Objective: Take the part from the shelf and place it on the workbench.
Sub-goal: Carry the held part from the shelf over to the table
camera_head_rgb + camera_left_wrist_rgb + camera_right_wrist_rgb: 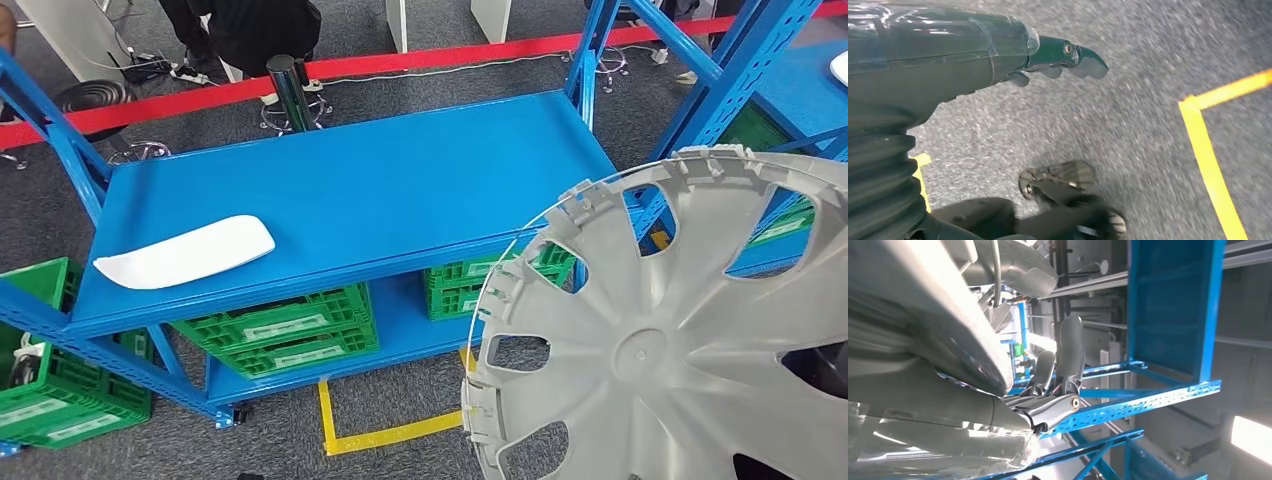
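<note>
Off the bench's (380, 190) front right corner: wheel cover (680, 340) gripped by right hand (1048, 390), face tilted; left hand (1058, 57) hanging, holding nothing, fingers loosely curled.

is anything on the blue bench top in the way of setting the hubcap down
Only a white curved part lies at the top's left end; the rest of the bench top looks bare, and nothing visible stands between it and the hubcap.

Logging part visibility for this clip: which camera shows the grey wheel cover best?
The head view: the wheel cover shows its spokes, openings and rim clips. The right wrist view gives just a blurred grey edge of it against the right hand; the left wrist view looks at floor.
</note>
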`<action>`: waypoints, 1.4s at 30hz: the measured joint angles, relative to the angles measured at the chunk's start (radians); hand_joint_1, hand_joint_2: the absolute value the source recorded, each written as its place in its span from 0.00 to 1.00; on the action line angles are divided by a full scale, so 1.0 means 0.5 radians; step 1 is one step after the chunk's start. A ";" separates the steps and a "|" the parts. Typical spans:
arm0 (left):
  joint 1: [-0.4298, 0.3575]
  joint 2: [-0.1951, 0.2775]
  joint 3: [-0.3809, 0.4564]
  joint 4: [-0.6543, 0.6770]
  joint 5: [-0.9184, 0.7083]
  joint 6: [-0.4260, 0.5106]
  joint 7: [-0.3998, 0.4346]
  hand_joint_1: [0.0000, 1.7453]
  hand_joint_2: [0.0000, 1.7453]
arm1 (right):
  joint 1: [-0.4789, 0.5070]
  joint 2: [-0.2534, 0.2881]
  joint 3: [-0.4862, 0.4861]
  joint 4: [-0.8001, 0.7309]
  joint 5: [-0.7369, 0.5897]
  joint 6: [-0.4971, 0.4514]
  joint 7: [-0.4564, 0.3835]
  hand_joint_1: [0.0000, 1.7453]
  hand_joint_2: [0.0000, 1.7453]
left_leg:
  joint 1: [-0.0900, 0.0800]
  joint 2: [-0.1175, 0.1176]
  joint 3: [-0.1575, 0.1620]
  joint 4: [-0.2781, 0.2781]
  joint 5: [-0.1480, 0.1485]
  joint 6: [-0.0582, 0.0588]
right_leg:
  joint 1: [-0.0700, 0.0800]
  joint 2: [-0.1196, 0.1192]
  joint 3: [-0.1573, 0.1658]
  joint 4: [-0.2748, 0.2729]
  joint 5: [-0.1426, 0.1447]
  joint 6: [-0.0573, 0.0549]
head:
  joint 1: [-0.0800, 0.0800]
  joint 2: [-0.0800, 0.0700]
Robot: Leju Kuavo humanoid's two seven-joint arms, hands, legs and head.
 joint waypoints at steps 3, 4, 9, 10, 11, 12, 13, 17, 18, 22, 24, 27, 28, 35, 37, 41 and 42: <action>-0.054 -0.015 -0.013 -0.011 -0.026 -0.014 0.024 0.00 1.00 | -0.088 0.014 0.000 0.028 0.013 0.000 0.046 1.00 1.00 | -0.023 -0.016 0.153 -0.273 0.047 0.035 | 0.002 -0.008 -0.017 0.002 0.033 0.024 | 0.005 0.000; -0.066 -0.022 -0.017 -0.014 -0.032 -0.016 0.034 0.00 1.00 | -0.106 0.017 0.000 0.036 0.034 0.000 0.061 1.00 1.00 | -0.027 -0.018 0.153 -0.282 0.059 0.033 | 0.000 -0.009 -0.019 0.000 0.046 0.037 | 0.006 0.000; -0.096 -0.044 -0.036 -0.026 -0.047 -0.031 0.062 0.00 1.00 | -0.145 0.034 0.000 0.064 0.119 0.000 0.103 1.00 1.00 | -0.017 0.000 0.070 -0.304 0.156 0.076 | -0.009 -0.003 -0.115 0.251 -0.193 0.090 | 0.028 0.000; -0.099 -0.046 -0.040 -0.027 -0.048 -0.032 0.063 0.00 1.00 | -0.147 0.037 0.000 0.070 0.123 0.000 0.107 1.00 1.00 | -0.019 0.003 0.043 -0.302 0.175 0.081 | -0.010 -0.002 -0.149 0.385 -0.281 0.097 | 0.040 0.000; -0.099 -0.048 -0.043 -0.028 -0.050 -0.033 0.063 0.00 1.00 | -0.147 0.040 0.000 0.075 0.128 0.000 0.113 1.00 1.00 | -0.022 0.006 0.016 -0.299 0.193 0.082 | -0.010 -0.003 -0.167 0.497 -0.330 0.102 | 0.048 0.000; -0.099 -0.050 -0.047 -0.029 -0.054 -0.033 0.063 0.00 1.00 | -0.146 0.044 0.000 0.081 0.137 0.000 0.121 1.00 1.00 | -0.025 0.010 -0.012 -0.294 0.210 0.081 | -0.010 -0.002 -0.160 0.557 -0.334 0.105 | 0.054 0.000; -0.100 -0.051 -0.051 -0.029 -0.060 -0.031 0.062 0.00 1.00 | -0.144 0.047 0.000 0.086 0.150 0.000 0.133 1.00 1.00 | -0.026 0.012 -0.038 -0.287 0.225 0.079 | -0.010 -0.003 -0.120 0.544 -0.297 0.104 | 0.058 0.000; -0.111 -0.037 -0.058 -0.029 -0.069 0.031 0.044 0.00 1.00 | -0.094 0.059 -0.003 0.099 0.237 0.000 0.193 1.00 1.00 | -0.031 0.013 -0.111 -0.249 0.267 0.054 | -0.003 -0.001 0.215 0.045 -0.142 0.073 | 0.070 0.000; -0.115 -0.022 -0.058 -0.029 -0.060 0.054 0.035 0.00 1.00 | -0.070 0.061 -0.004 0.099 0.244 0.000 0.202 1.00 1.00 | -0.032 0.012 -0.124 -0.243 0.280 0.044 | 0.001 0.001 0.257 -0.035 -0.147 0.062 | 0.071 0.000; -0.118 0.074 -0.059 -0.034 -0.064 0.090 0.042 0.00 1.00 | 0.003 0.066 -0.004 0.112 0.181 0.000 0.207 1.00 1.00 | -0.029 0.013 -0.182 -0.194 0.250 -0.003 | -0.002 -0.009 0.224 -0.091 -0.121 0.009 | 0.061 0.000; -0.117 0.129 -0.059 -0.042 -0.094 0.099 0.075 0.00 1.00 | 0.016 0.064 -0.002 0.131 0.148 0.000 0.203 1.00 1.00 | -0.019 0.009 -0.246 -0.019 0.066 -0.027 | -0.007 -0.016 0.174 -0.095 -0.078 -0.019 | 0.039 0.000; -0.116 0.179 -0.060 -0.045 -0.112 0.108 0.097 0.00 1.00 | 0.022 0.061 0.000 0.156 0.136 0.000 0.197 1.00 1.00 | -0.005 0.007 -0.310 0.320 -0.098 -0.049 | -0.006 -0.019 0.081 -0.082 -0.015 -0.019 | 0.015 0.000; -0.116 0.191 -0.060 -0.046 -0.114 0.109 0.099 0.00 1.00 | 0.023 0.061 0.001 0.163 0.135 0.000 0.197 1.00 1.00 | -0.002 0.007 -0.285 0.346 -0.059 -0.053 | -0.007 -0.022 0.048 -0.073 0.004 -0.015 | 0.012 0.000; -0.111 0.225 -0.062 -0.063 -0.101 0.138 0.107 0.00 1.00 | 0.009 0.051 0.015 0.206 0.159 0.001 0.186 1.00 1.00 | 0.000 -0.012 0.194 -0.297 0.021 -0.008 | -0.004 -0.025 -0.077 -0.003 0.099 0.049 | 0.011 0.000; -0.091 0.223 -0.062 -0.063 -0.078 0.146 0.098 0.00 1.00 | 0.009 0.051 0.038 0.215 0.182 0.001 0.164 1.00 1.00 | 0.000 -0.001 0.162 -0.302 0.051 0.026 | -0.011 -0.018 -0.101 0.023 0.065 0.072 | 0.012 0.000; -0.022 0.215 -0.058 -0.063 -0.008 0.153 0.051 0.00 1.00 | 0.044 0.053 0.112 0.212 0.360 0.000 0.120 1.00 1.00 | -0.012 0.018 0.059 -0.302 0.145 0.073 | -0.014 -0.012 -0.185 0.437 -0.303 0.092 | 0.054 0.000; -0.004 0.213 -0.056 -0.063 0.007 0.149 0.042 0.00 1.00 | 0.058 0.055 0.134 0.204 0.429 0.000 0.114 1.00 1.00 | -0.019 0.022 0.027 -0.298 0.167 0.076 | -0.013 -0.012 -0.186 0.537 -0.331 0.089 | 0.064 0.000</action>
